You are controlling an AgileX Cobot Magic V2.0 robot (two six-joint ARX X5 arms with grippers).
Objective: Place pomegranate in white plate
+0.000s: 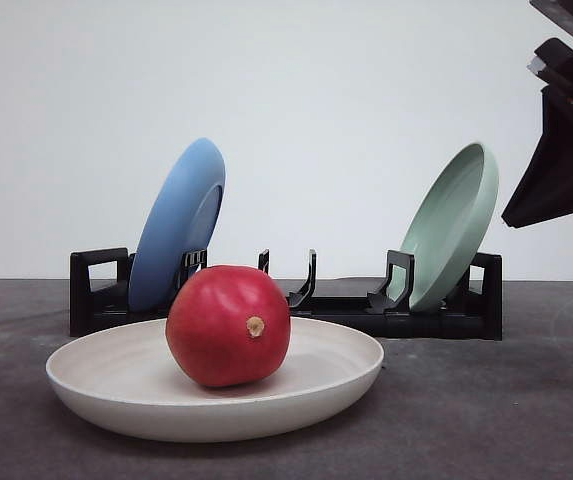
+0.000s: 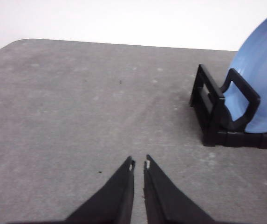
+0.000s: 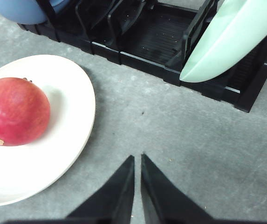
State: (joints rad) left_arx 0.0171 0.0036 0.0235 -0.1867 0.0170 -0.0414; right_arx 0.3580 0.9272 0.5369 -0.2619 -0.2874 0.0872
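**Pomegranate rests in the white plate, both grippers drawn together and empty**

The pomegranate (image 1: 228, 325) sits inside the white plate (image 1: 96, 385), near the dish's centre in the front view, its small tan stem nub turned toward the camera. The fruit rests on the plate's floor, with nothing gripping it. The plate lies flat on the grey table (image 1: 526, 400), just in front of a black dish rack (image 1: 436, 318).

In the rack, a blue plate (image 1: 178, 222) stands on edge at the left end, leaning right, and a pale green plate (image 1: 453, 225) stands on edge at the right end, also leaning right. The slots between them hold nothing.

The right gripper (image 3: 137, 161) hovers over bare table beside the white plate's rim, off to the plate's right; its fingers are nearly touching, with only a thin slit between the tips, and they hold nothing. Part of the right arm (image 1: 566, 150) shows dark at the upper right of the front view.

The left gripper (image 2: 139, 163) hangs above open table, near the rack's blue-plate end, its fingers likewise drawn to a narrow slit and empty.
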